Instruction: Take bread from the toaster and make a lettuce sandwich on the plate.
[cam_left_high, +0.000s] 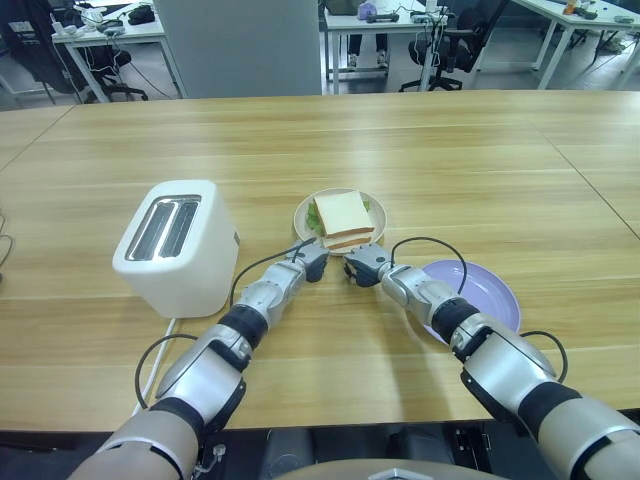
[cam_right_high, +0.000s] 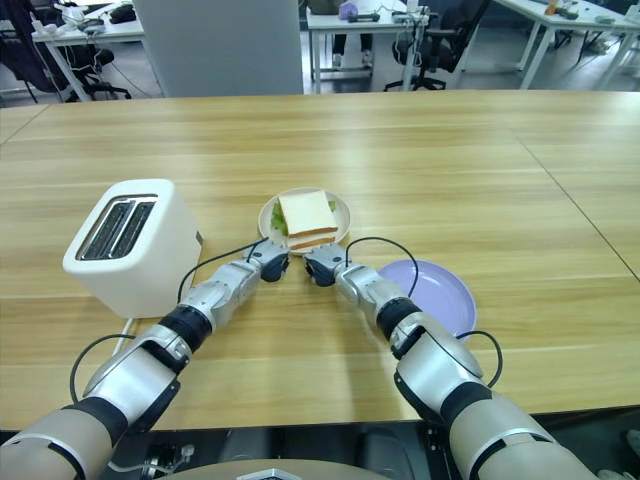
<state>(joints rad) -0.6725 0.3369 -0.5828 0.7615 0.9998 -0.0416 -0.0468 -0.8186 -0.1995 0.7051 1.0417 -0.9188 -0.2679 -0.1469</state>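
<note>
Sandwich (cam_left_high: 343, 220) looked finished on the centre plate (cam_left_high: 299, 217), toaster (cam_left_high: 180, 248) at left empty; left hand (cam_left_high: 312, 262) and right hand (cam_left_high: 362, 265) curled, holding nothing

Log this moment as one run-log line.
sandwich: lettuce between slices, on beige plate | toaster: no bread showing | left hand, right hand: curled, empty, at plate's near rim | purple plate: right of beige plate, nearer

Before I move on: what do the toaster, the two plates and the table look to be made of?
Toaster: likely a plastic shell, matte cream with soft rounded edges; its slots look metal-lined, with a grey sheen.
Plate under the sandwich: cream, ceramic or plastic; cannot tell which.
Purple plate: smooth, faintly glossy, likely plastic.
Table: wood or wood-look laminate, with visible grain and a satin sheen.
</note>
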